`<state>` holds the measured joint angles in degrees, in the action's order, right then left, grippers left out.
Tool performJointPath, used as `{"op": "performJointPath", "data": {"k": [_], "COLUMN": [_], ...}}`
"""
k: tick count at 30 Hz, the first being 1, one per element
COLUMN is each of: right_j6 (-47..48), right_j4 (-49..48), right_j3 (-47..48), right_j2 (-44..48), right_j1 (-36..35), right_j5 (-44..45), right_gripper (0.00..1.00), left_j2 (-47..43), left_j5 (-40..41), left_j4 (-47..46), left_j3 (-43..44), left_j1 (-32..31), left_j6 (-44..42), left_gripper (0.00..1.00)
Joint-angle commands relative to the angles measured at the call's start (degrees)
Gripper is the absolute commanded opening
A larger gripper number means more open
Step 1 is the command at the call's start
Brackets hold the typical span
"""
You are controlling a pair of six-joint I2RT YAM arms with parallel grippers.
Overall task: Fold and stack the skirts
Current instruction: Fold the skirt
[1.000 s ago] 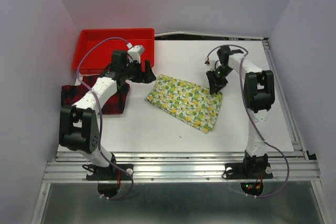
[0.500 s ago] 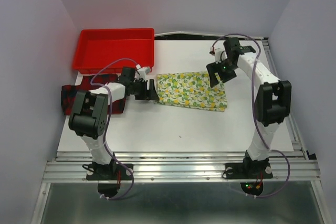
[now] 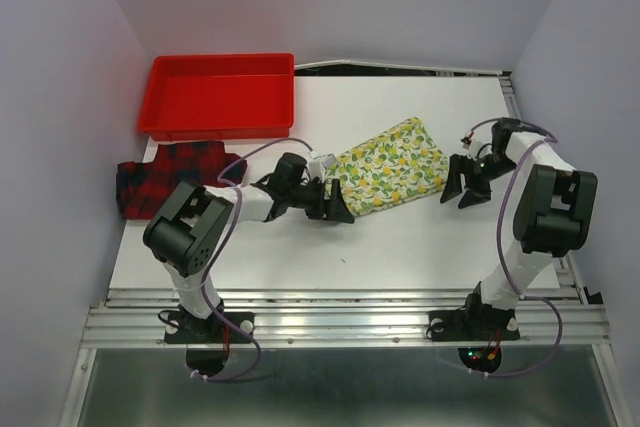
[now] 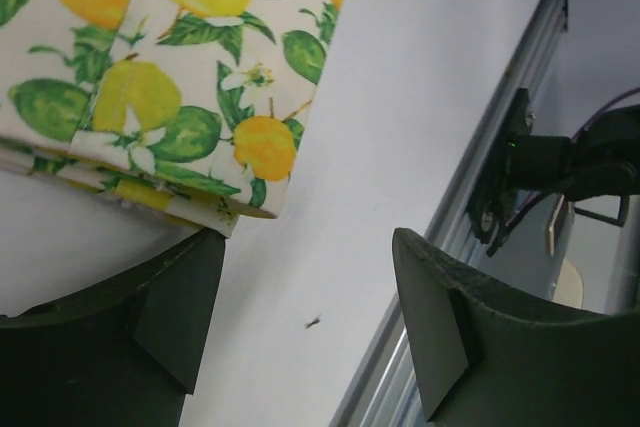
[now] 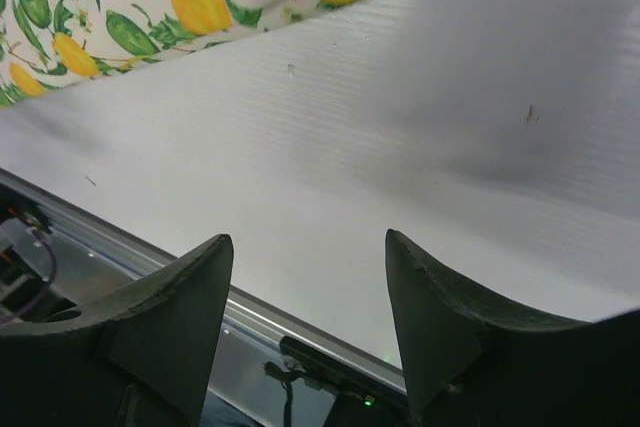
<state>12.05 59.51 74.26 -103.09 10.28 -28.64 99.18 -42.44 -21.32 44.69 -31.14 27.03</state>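
We find no readable text, labels, brands or numbers, perhaps some too small on the arm bases.

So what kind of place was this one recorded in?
Probably a lab test cell: a white table boxed in by plain panels, a left arm and right arm bolted to a metal rail, with a red tray, lemon skirt and plaid skirt laid out.

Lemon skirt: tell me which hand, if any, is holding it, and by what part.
Neither. The left hand and right hand are both open and empty; the lemon skirt lies free on the table, one corner near the left hand.
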Motion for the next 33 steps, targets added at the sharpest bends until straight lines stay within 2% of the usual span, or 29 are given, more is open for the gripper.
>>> {"op": "performJointPath", "data": {"k": [1, 2, 5, 6, 9, 11, 14, 19, 22, 26, 33], "right_j6": [-5.36, -5.81, -7.83, -9.23, -11.43, -14.42, -16.88, -19.08, -19.00, -18.04, -14.78], "right_j4": [-2.02, -2.72, -6.32, -8.68, -12.64, -14.23, -16.87, -18.28, -18.90, -19.60, -18.55], "right_j3": [-3.93, -4.56, -5.18, -5.09, -3.60, -1.68, 0.96, 4.13, 6.76, 10.80, 19.50], "right_j2": [0.78, 0.96, 1.31, 0.79, -1.49, -4.83, -8.25, -11.87, -14.50, -18.28, -25.23], "right_j1": [1.58, 2.10, 2.11, 2.11, 2.11, 2.11, 2.11, 2.11, 2.11, 1.59, -3.50], "right_j5": [-5.89, -6.07, -5.64, -4.76, -4.40, -5.63, -6.86, -7.22, -6.25, -5.28, -2.47], "right_gripper": [0.67, 0.67, 0.66, 0.66, 0.64, 0.65, 0.71, 0.74, 0.69, 0.58, 0.57], "left_j2": [-0.03, -0.73, -3.89, -5.12, -6.97, -8.12, -8.21, -3.13, 1.44, 6.11, 13.06], "left_j5": [-3.80, -3.62, -0.55, 1.46, 10.66, 15.51, 26.05, 29.52, 27.68, 27.85, 32.58], "left_j4": [-5.76, -4.27, 8.63, 16.41, 28.39, 31.42, 31.96, 31.52, 31.17, 28.80, 27.65], "left_j3": [5.75, 6.72, 13.03, 14.54, 19.28, 21.13, 23.24, 27.38, 29.93, 31.60, 33.80], "left_j1": [-4.72, -4.90, -4.99, -4.99, -5.60, -6.92, -9.54, -11.32, -11.67, -12.72, -15.97], "left_j6": [3.66, 2.69, -7.31, -13.60, -21.11, -27.54, -35.60, -43.01, -47.67, -54.09, -58.66], "left_gripper": [0.80, 0.82, 0.82, 0.82, 0.80, 0.80, 0.80, 0.78, 0.65, 0.57, 0.48]}}
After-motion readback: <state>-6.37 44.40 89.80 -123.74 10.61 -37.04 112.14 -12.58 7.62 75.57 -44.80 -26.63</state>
